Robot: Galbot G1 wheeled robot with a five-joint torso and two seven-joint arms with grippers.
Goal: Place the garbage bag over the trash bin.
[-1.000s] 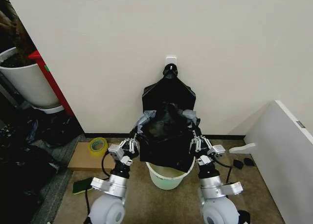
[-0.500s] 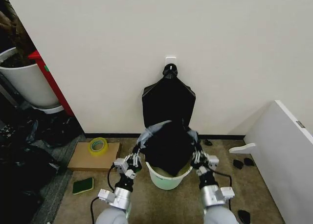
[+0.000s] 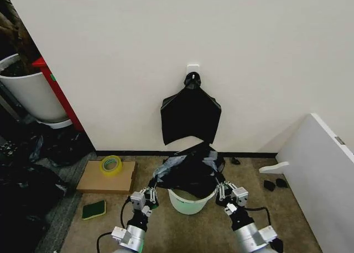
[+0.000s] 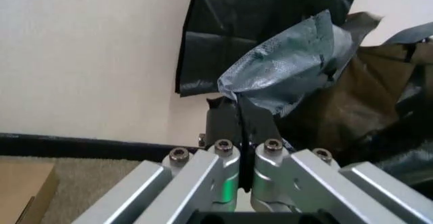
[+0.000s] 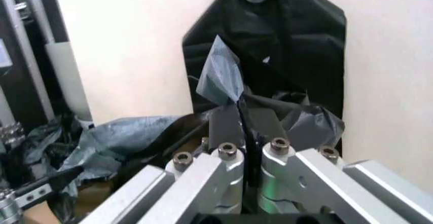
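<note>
Claws, left and right, pinch garbage bag over trash bin.

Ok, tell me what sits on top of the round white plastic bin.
The crinkled black plastic garbage bag lies heaped over the white bin, pinched by the left claw and right claw. Only the bin's front rim and wall and part of its inside show.

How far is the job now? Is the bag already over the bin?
Partly. Done: both grippers have the bag by its edges, the left gripper and right gripper each shut on a fold, and it sits over the bin mouth. In hand: the bag is low, bunched on top. Left: the bin's front rim is bare and white, so the bag's edge is not yet over the rim.
</note>
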